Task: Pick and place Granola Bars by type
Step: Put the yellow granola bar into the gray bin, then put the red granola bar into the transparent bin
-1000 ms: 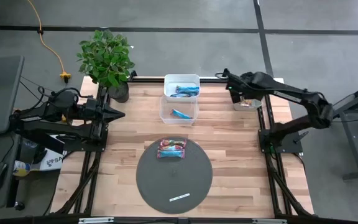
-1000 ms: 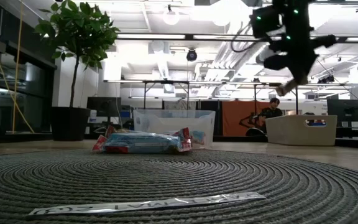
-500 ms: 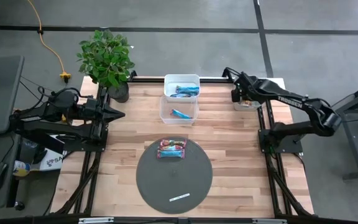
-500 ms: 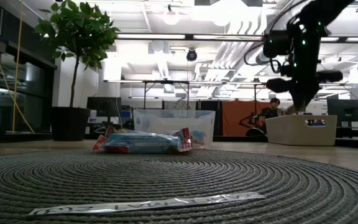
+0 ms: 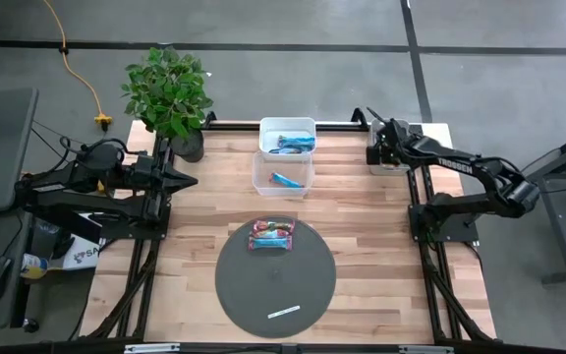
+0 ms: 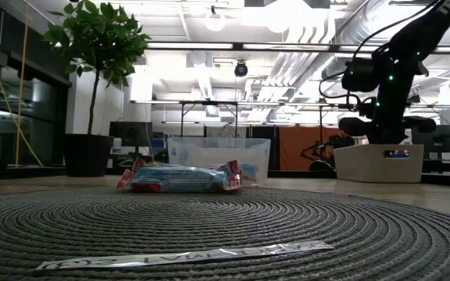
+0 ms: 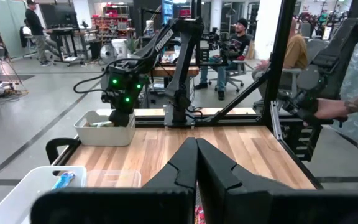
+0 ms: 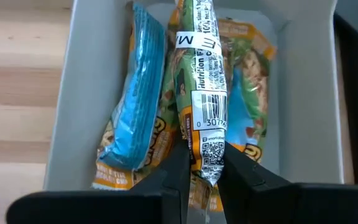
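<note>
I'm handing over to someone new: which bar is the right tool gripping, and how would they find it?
Start at the white bin on the table's far right corner, where the right tool is lowered in. It is shut on the tan-and-green bar that lies on top of the pile. Unlike the blue-wrapped bar beside it, it shows its barcode and nutrition panel.

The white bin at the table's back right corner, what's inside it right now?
In the white bin lie a blue-wrapped bar and tan-and-green wrapped bars. The right gripper holds another tan-and-green bar over them. That bar hides whatever lies beneath it.
</note>
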### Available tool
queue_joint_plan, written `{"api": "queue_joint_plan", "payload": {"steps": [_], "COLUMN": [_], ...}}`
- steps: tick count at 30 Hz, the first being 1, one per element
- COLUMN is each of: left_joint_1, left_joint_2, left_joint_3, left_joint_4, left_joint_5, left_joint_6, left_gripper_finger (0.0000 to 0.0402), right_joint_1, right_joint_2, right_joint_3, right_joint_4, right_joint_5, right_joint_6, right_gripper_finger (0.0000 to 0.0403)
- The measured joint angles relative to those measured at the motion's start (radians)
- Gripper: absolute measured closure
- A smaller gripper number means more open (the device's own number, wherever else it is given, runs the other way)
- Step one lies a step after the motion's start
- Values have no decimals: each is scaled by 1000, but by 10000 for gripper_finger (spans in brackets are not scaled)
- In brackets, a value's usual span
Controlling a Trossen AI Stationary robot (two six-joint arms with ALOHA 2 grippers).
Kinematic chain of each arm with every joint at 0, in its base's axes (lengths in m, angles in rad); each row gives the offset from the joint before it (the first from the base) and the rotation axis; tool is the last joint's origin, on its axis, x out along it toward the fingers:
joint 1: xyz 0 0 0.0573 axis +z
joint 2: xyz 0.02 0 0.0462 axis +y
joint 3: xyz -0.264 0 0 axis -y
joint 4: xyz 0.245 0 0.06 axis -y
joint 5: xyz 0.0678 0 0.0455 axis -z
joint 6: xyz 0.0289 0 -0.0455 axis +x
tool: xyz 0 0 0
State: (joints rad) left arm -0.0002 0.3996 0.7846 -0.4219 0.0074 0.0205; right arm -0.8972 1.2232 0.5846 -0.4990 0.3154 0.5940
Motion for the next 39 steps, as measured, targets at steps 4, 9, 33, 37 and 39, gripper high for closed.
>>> {"api": "queue_joint_plan", "payload": {"steps": [4,9,33,37,39], "left_joint_1": [0,0,0,0,0], "left_joint_2": [0,0,0,0,0], "left_joint_3": [0,0,0,0,0], "left_joint_4": [0,0,0,0,0], "left_joint_5": [0,0,0,0,0], "left_joint_6": [0,0,0,0,0], "left_gripper_finger": [401,401,401,401,401], "right_joint_1": [0,0,0,1,1], "right_joint_2": [0,0,-194,-310,-368], "right_joint_3": [-9,-10,-10,-10,-10], "right_joint_4": [20,1,50,111,166], "right_joint_5": [-7,-12,-140,-235,-301], "right_joint_6": [-27,-57,-144,-155,-167], "right_gripper_finger": [350,333,206,206,206]}}
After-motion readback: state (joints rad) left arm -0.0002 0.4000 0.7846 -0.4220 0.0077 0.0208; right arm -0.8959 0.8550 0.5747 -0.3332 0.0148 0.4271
